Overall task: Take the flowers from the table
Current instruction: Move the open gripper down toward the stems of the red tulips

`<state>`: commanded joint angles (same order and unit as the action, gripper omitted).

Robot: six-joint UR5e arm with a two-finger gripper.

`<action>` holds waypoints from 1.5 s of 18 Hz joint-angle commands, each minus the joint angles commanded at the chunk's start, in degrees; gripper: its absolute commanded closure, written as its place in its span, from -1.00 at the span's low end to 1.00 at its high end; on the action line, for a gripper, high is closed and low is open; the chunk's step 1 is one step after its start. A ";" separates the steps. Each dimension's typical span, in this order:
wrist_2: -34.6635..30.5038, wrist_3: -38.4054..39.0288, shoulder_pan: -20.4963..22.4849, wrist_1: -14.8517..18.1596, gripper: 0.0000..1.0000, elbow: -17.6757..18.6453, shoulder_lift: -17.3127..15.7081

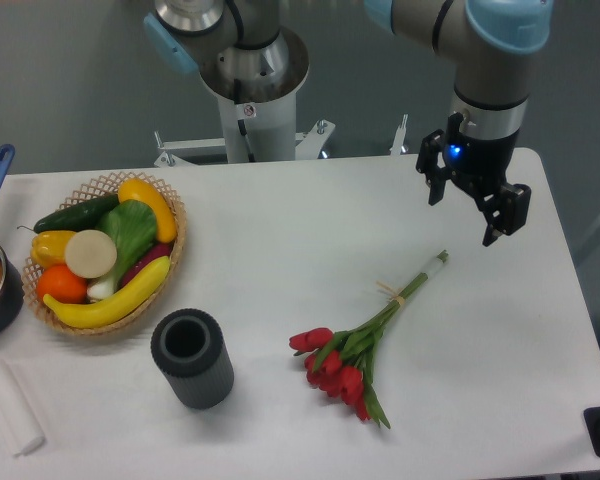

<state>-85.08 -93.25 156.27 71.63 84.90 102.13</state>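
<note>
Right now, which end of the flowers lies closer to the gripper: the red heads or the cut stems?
The cut stem ends of the flowers point up toward the open gripper; the red heads lie farther away, toward the dark cylinder.

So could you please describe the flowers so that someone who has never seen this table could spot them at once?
On the white table, look right of the wicker basket and the dark cylinder, below the gripper. The flowers lie flat there: red tulips, green stems tied with a tan band, the only red-and-green bunch outside the basket.
</note>
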 joint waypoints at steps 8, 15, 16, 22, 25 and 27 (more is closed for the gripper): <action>1.75 0.53 -0.09 -0.17 -1.00 1.05 -0.35; 6.41 14.49 -0.17 -1.23 -1.00 2.37 -0.18; 6.85 15.72 -0.44 -1.23 -1.00 2.37 0.00; 7.91 21.88 -3.16 -1.23 -1.00 2.72 2.02; 7.38 23.81 -4.48 -1.76 -1.00 2.99 3.51; 7.03 24.96 -4.74 -3.07 -1.00 3.16 4.56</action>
<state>-78.05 -68.29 151.53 68.56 88.07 106.69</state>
